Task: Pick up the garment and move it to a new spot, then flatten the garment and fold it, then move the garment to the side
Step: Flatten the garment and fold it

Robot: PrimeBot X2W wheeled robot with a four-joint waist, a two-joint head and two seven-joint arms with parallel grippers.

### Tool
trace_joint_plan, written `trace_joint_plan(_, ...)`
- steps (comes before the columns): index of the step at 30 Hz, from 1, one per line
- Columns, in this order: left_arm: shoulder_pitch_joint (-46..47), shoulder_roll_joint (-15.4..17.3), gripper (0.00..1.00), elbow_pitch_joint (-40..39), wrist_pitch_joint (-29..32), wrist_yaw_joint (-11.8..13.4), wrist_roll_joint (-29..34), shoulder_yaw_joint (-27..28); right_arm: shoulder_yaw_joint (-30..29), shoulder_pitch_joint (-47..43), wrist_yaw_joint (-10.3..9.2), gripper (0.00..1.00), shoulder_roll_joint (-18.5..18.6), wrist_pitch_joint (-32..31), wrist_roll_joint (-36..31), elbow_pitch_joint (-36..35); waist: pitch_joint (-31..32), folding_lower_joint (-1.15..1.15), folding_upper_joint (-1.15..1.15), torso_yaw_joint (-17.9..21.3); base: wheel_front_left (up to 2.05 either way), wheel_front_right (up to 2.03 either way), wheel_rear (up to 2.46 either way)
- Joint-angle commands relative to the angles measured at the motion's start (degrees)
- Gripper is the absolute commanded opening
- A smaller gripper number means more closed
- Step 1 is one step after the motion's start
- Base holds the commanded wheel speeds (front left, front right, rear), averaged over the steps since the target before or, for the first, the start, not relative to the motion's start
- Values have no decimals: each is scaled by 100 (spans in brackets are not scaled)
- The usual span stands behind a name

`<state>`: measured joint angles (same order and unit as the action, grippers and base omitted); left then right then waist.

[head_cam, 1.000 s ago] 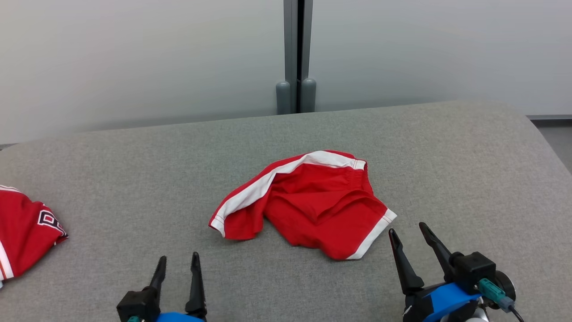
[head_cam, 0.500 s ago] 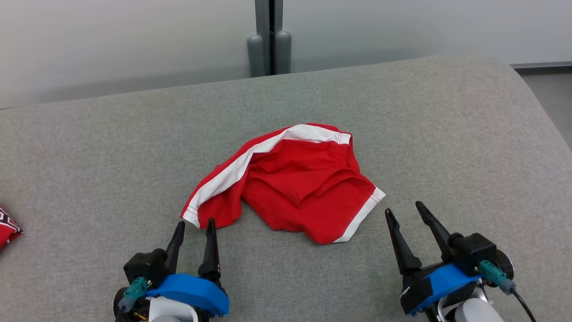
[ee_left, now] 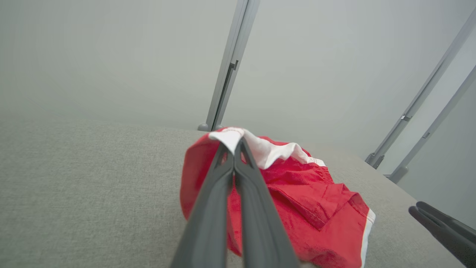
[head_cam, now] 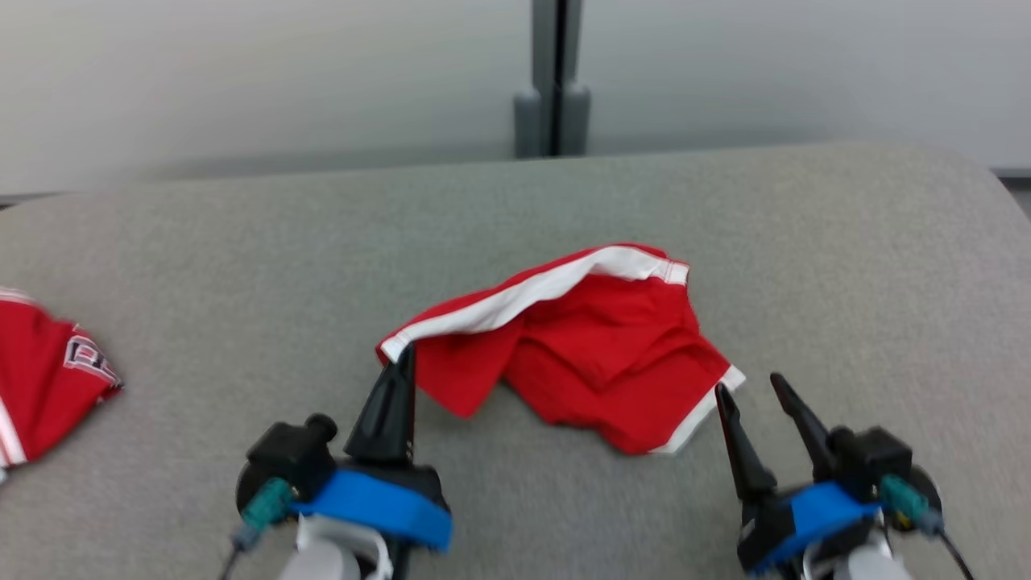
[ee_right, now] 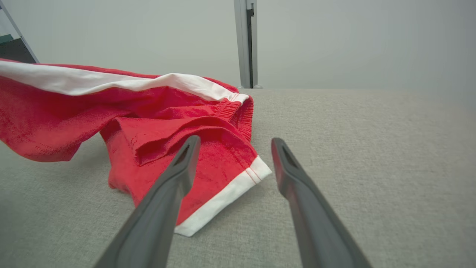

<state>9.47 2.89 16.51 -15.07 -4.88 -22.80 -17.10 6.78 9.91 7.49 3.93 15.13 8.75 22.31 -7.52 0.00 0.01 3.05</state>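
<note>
The garment (head_cam: 596, 346) is a pair of red shorts with white stripes, crumpled in the middle of the grey surface. My left gripper (head_cam: 405, 354) is shut on its white-trimmed left corner (ee_left: 228, 136), and that corner is lifted off the surface. The left wrist view shows the rest of the garment (ee_left: 308, 201) hanging down to the surface behind the closed fingers. My right gripper (head_cam: 751, 388) stands open just right of the garment's white-hemmed near corner (ee_right: 227, 190), not touching it. In the right wrist view its fingers (ee_right: 174, 178) frame that hem.
A second red garment with a dark and white emblem (head_cam: 48, 379) lies at the left edge of the grey padded surface (head_cam: 846, 258). A grey wall with a vertical post (head_cam: 552, 80) stands behind. The surface curves down at the far right.
My left gripper has moved forward to the garment's left corner, shut on it and raised it. The head camera has shifted. My right gripper has stayed open beside the garment.
</note>
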Motion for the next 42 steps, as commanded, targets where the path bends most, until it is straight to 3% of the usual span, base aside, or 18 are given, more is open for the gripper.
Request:
trace_joint_plan(1,-123,1,0,-88,-15,-73,-40,-128,-55,-129,1,100,-24,3,-2,46,124,0,-1,-119,0,0,0)
trace_joint_plan(6,-440,0,0,-23,-16,-185,-94,-521,-219,-351,1,100,-67,2,-60,149,449,0,-1,-468,0,0,0)
trace_joint_plan(14,-864,2,0,1010,-17,-151,-321,-564,-359,-442,1,100,-95,3,-67,140,461,0,-1,-733,0,0,0)
trace_joint_plan(15,-857,2,69,1181,-16,-95,-320,-529,-345,-406,1,100,-93,3,-64,140,434,0,-1,-743,0,0,0)
trace_joint_plan(16,-788,2,100,1273,-17,-23,-293,-473,-328,-339,1,100,-94,3,-37,147,389,0,-1,-758,0,0,0)
trace_joint_plan(23,-519,-1,100,1159,-16,384,-128,-278,-201,376,1,100,34,3,324,261,54,0,-1,-936,0,0,0)
trace_joint_plan(30,-400,-1,100,915,-16,443,-154,-407,-119,1262,1,100,288,3,930,1057,-188,0,-1,-1200,0,0,0)
trace_joint_plan(42,-302,-2,100,708,-16,564,-110,-452,671,2078,1,100,794,3,1872,2063,-484,0,-1,-1438,0,0,0)
